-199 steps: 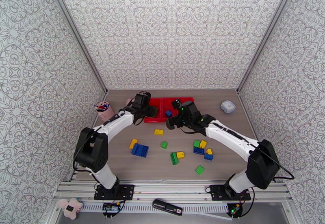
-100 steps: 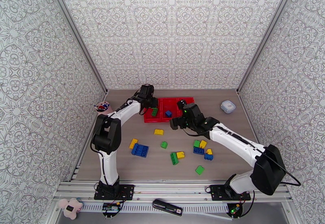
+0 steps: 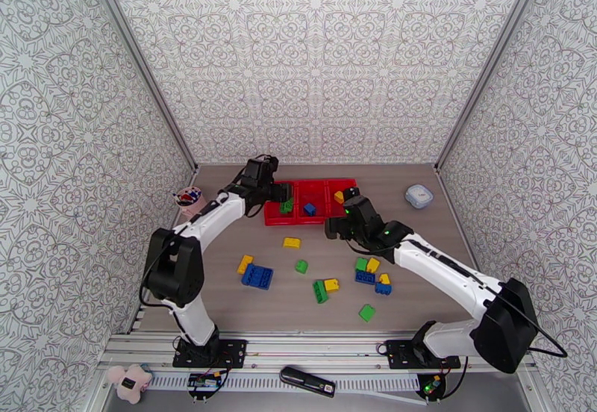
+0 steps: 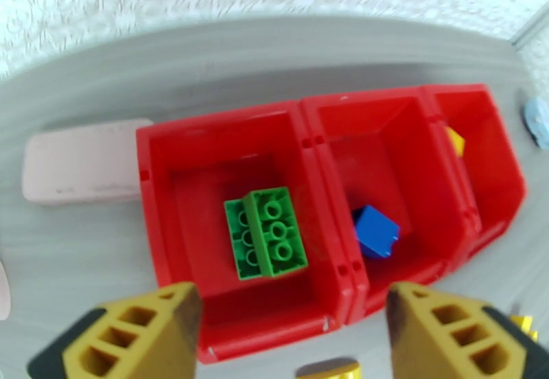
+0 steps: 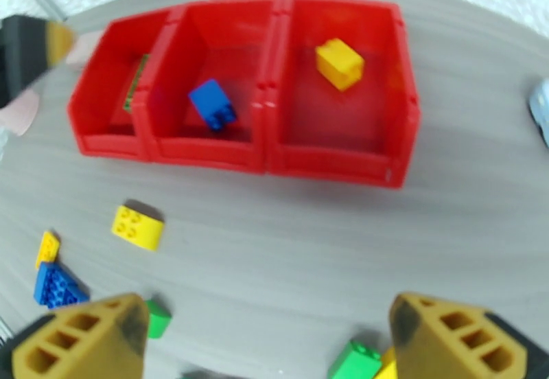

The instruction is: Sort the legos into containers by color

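Left wrist view looks down into the left compartment of the red bins (image 4: 322,167), where a green brick (image 4: 266,232) lies free of the left pincer (image 4: 291,325), whose jaws stand wide apart above it, holding nothing, so this drop looks finished. Right pincer (image 5: 274,346) is likewise spread wide and empty over the table (image 5: 274,236) just before the bins, with a blue brick (image 5: 213,104) in the middle compartment and a yellow brick (image 5: 339,63) in the right. Next, each arm likely needs to reach the loose bricks (image 3: 325,285) nearer the bases and close on one.
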Robot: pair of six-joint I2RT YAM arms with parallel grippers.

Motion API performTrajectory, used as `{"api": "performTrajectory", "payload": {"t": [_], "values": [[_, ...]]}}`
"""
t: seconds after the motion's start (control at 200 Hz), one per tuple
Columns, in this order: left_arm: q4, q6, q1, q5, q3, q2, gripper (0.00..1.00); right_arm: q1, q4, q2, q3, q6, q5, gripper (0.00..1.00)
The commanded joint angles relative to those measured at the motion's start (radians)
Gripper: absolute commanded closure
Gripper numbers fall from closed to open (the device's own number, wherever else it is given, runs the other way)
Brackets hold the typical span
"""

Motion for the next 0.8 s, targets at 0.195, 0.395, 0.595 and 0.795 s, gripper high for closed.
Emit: {"api": "performTrajectory", "payload": {"t": [0.195,0.395,0.595,0.795], "values": [[0.134,0.224,-0.142,0.132,-0.217,-0.213,0.00,-0.058,-0.173,-0.070,-0.097,0.290,0.089,0.03],[0.241,0.311,-0.259,0.235,-0.334,-0.284,0.00,-0.127,-0.184,-0.086,-0.187,0.460,0.029,0.06],[0.323,0.353,-0.315,0.372,-0.406,-0.313,0.00,-0.167,-0.157,-0.054,-0.241,0.501,-0.055,0.06],[0.383,0.377,-0.330,0.441,-0.448,-0.330,0.00,-0.179,-0.151,0.000,-0.240,0.467,-0.084,0.13]]}}
